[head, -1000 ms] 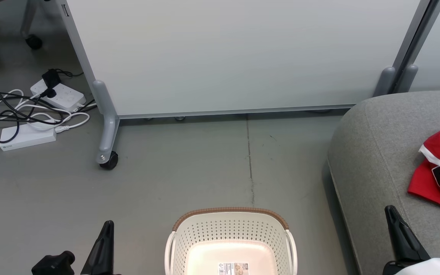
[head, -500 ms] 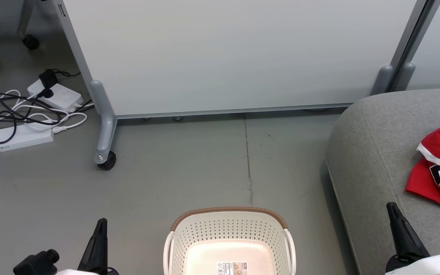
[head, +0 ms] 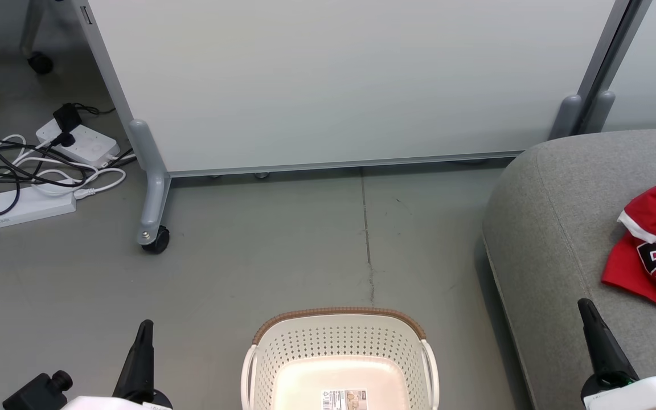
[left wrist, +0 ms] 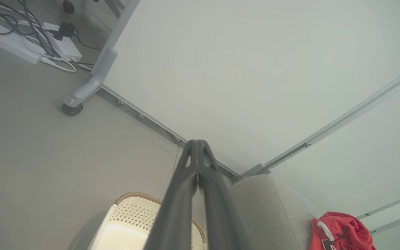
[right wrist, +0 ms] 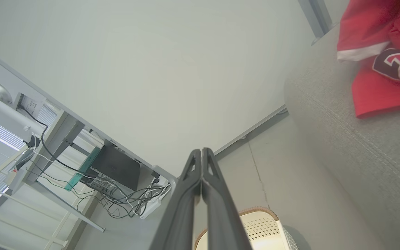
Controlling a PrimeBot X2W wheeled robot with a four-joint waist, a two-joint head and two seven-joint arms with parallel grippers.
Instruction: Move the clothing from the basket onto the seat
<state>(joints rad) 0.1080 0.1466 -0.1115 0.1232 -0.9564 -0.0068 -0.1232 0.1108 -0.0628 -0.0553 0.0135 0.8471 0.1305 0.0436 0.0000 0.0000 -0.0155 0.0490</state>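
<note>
We look down on a smooth grey floor [head: 248, 262] with a thin seam [head: 368, 250] running near to far. At the far side stands a pale partition panel [head: 328, 80] on grey legs, one ending in a black caster [head: 159, 242]. Left of it lie white power strips [head: 32, 205] and tangled cables [head: 43, 165]. The basket [head: 339, 316] sits on the floor at near centre, a sticker [head: 344, 398] on its bottom. The clothing [head: 655, 239] lies on the seat [head: 556, 228] at the right, well apart from the basket. Our left gripper [head: 145, 326] and right gripper [head: 584, 304] each have fingers pressed together, holding nothing
</note>
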